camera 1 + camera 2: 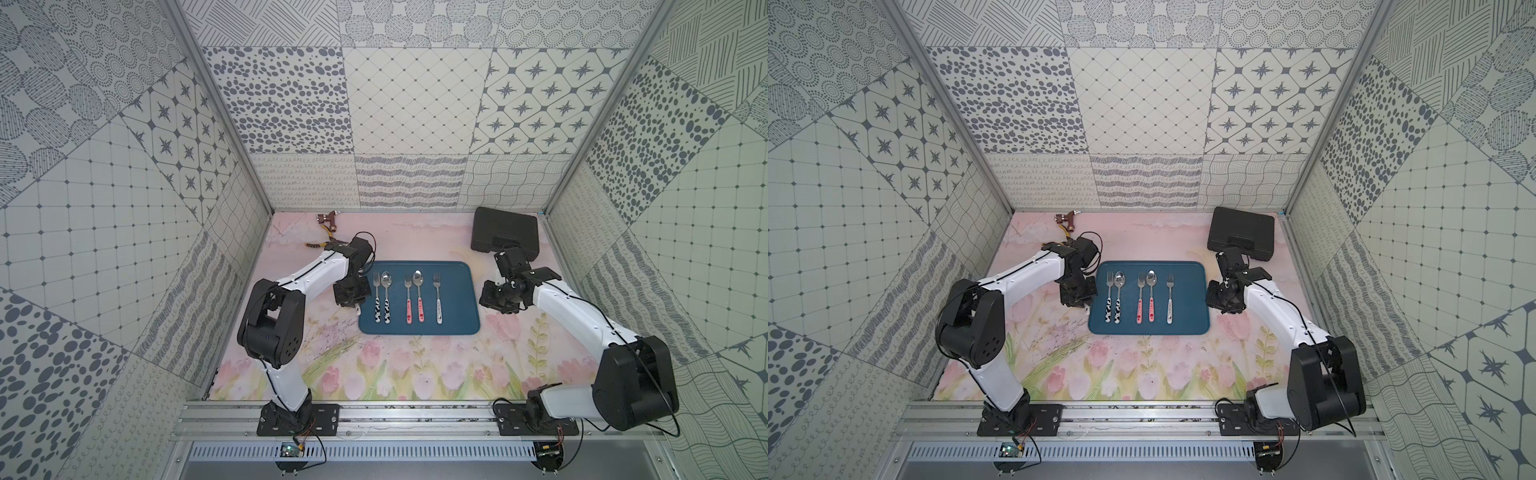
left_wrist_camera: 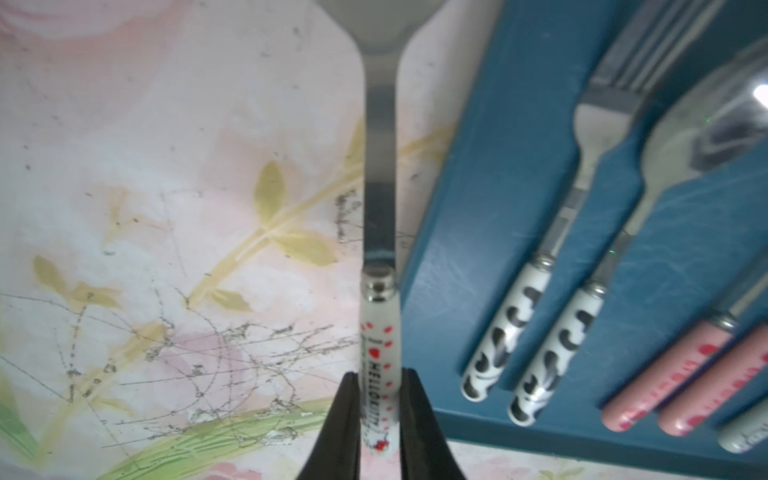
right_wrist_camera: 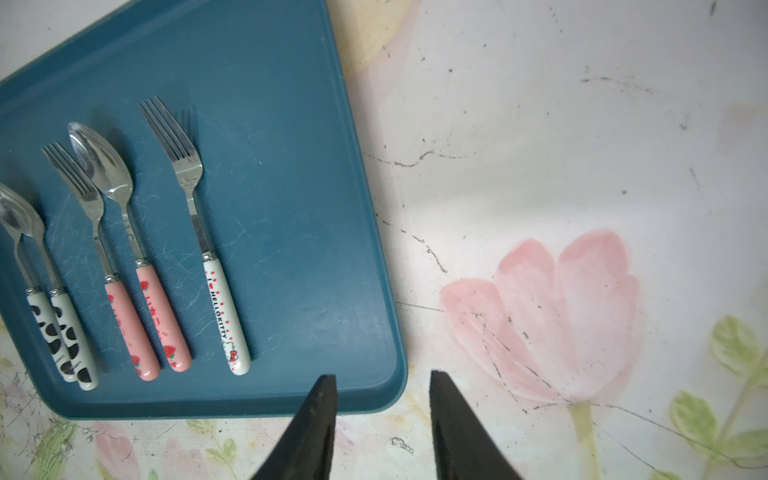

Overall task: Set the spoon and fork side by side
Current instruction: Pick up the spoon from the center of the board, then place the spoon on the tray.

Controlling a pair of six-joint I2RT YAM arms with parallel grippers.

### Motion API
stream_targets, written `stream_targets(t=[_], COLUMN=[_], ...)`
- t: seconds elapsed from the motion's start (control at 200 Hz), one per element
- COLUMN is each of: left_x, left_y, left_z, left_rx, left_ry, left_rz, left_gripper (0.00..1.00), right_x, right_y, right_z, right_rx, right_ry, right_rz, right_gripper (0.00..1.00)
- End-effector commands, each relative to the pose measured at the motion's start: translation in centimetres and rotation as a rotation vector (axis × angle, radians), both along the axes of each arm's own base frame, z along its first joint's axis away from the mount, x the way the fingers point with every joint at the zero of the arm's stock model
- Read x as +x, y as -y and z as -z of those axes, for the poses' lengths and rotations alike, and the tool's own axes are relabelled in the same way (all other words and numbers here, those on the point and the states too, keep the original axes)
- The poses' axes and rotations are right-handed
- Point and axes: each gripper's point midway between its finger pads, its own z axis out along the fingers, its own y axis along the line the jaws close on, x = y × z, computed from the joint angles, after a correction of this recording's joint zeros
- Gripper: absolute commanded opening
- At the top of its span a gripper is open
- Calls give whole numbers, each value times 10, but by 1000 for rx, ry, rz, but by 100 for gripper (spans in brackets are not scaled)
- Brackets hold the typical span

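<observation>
Upper left of a top view: yellow-handled pliers [image 1: 322,242] and a copper fitting [image 1: 327,218] on the flowered mat [image 1: 415,365], not in play. Left gripper [image 1: 354,300] hangs just off the left edge of the blue tray [image 1: 459,291]. The left wrist view shows its jaws clamped tight on the end of the white-handled spoon [image 2: 380,187], bowl pointing away from the fingers, shaft over the mat and just beside the tray rim. From above the spoon is all but hidden under the gripper. On the tray, left to right: cow-patterned fork [image 1: 377,297] and cow-patterned spoon [image 1: 386,296] paired, pink fork [image 1: 408,297] and pink spoon [image 1: 419,296] paired, then the white-handled fork [image 1: 437,299] alone, with bare tray to its right. Right gripper [image 1: 492,299] sits just off the tray's right edge, jaws partly apart, nothing between them. Black case [image 1: 505,230] upper right, behind that arm. Reading: two pairs laid, third in hand; spoon gripped, not yet placed. Next move likely needs a lift clear of the five pieces in the way, travel rightward across the tray, then a set-down in the bare strip right of the lone fork, parallel to it, bowl to the far side, handle ends level. Risk: a low pass could knock the laid pairs.
</observation>
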Motion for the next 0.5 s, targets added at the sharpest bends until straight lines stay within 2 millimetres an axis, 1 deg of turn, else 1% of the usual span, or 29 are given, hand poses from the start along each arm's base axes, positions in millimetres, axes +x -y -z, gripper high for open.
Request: stream_targets(t=[0.0,0.065,0.16,0.31,0.405,0.495], left_x=[-4,-2,-1,-2,-3,-3], left_y=[43,72,116,185,219,238], left_z=[-20,-29,-36,-31,-25,-17], left_rx=[-12,-29,-56,-91,-113,-119], left_ry=[-8,8,9,-8,-21,-35], left_rz=[66,123,196,300,341,363], left_gripper=[0,0,0,0,0,0], right_x=[8,8,8,8,6,2], right_y=[5,9,15,24,28,32], right_z=[-10,-9,-11,-15,-19,-20], right_rx=[-27,-28,-34,-36,-32,-27], right_ry=[47,44,54,68,77,80], right_rz=[11,30,51,84,95,103], right_gripper=[41,41,41,41,42,41])
